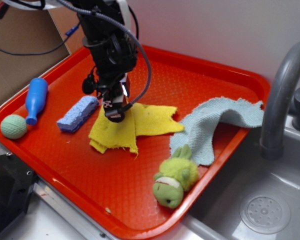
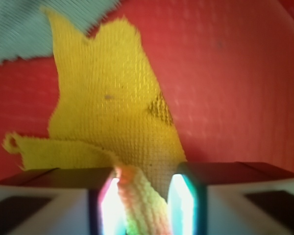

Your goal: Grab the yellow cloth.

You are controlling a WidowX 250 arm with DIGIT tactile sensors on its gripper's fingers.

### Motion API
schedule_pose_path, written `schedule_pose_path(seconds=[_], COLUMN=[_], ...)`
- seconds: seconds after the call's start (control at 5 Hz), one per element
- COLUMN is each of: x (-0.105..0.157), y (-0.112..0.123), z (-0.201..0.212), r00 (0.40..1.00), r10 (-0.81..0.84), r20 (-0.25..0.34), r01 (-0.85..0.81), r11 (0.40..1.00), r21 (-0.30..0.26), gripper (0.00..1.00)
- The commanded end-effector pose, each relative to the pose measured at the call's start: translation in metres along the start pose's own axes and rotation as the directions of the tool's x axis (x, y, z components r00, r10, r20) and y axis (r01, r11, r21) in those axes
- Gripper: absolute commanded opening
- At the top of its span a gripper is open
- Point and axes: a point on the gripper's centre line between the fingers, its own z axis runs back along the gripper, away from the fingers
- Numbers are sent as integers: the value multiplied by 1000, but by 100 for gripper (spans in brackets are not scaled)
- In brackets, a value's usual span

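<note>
Red tray (image 1: 200, 75), landmark. On it: blue sponge (image 1: 77, 114) centre-left; blue bowling pin (image 1: 35, 99) and green ball (image 1: 13, 126) far left; pale blue-green terry cloth (image 1: 215, 125) right; green frog plush (image 1: 176, 177) near front edge. Beside tray, right: grey faucet (image 1: 280, 95), sink (image 1: 260, 212).

On the tray (image 1: 210, 75), the cloth (image 1: 140, 125) lies central: sponge (image 1: 77, 113) at nine o'clock, towel (image 1: 215, 125) at three, plush frog (image 1: 175, 177) at five.
</note>
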Motion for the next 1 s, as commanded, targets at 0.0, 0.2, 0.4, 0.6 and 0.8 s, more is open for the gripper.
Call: schedule_pose_path(seconds=[0.0, 0.2, 0.4, 0.6, 0.8], x=[0, -24, -45, -49, -42], y=[-6, 8, 17, 17, 23], z=[34, 77, 128, 177, 194], r00=[994, 944, 838, 677, 564], r10=[88, 311, 542, 736, 826], r20=[69, 112, 55, 19, -23], r01=[-92, -318, -543, -735, -825], r11=[994, 947, 840, 677, 563], r21=[64, 52, 1, -34, -46], gripper=[0, 0, 0, 0, 0])
